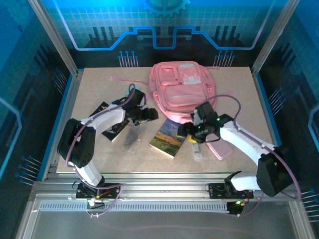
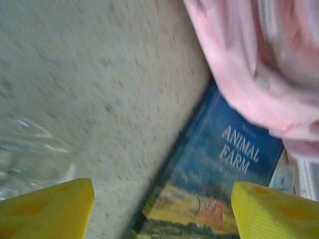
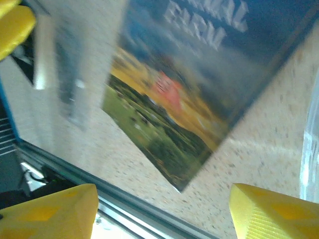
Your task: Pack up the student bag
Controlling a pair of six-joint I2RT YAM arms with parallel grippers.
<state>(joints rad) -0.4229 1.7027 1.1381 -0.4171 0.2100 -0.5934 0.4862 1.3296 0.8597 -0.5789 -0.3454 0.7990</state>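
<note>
Yellow fingers of the left gripper sit in the bottom corners of the left wrist view, spread wide with nothing between them. Beyond them a book titled "Animal Farm" lies flat on the speckled table. The pink fabric of the student bag hangs over the book's upper right corner. A blurred clear object lies at the left edge of that frame. In the right wrist view the right gripper is likewise spread and empty, hovering over the same book near the table's metal front rail. From above, the student bag lies at the upper centre of the table, front pockets facing up. The book lies just below it at the middle of the frame. The left gripper is just left of the bag's lower edge, and the right gripper is just right of the book. A flat pink pencil case lies under the right arm.
</note>
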